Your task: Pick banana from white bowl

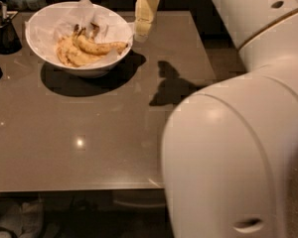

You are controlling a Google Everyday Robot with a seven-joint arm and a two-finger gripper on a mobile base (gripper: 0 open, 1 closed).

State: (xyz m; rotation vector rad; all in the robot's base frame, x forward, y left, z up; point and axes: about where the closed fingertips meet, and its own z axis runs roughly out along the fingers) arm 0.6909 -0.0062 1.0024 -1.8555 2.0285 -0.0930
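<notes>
The white bowl (44, 21), lined with crinkled white paper, stands at the far left of the grey table. Several bananas lie in it. The long curved yellow banana (102, 47) with brown speckles lies across the top, its dark stem to the left and its tip toward the bowl's right rim. Shorter, paler bananas (69, 56) lie under it. My gripper (143, 29) hangs from above just right of the bowl's right rim, its pale fingers pointing down, above the table and apart from the banana.
A dark container of utensils (2, 31) stands left of the bowl at the table's edge. My white arm (238, 148) fills the right foreground. The gripper's shadow (171, 86) falls on the table (89, 143) right of the bowl.
</notes>
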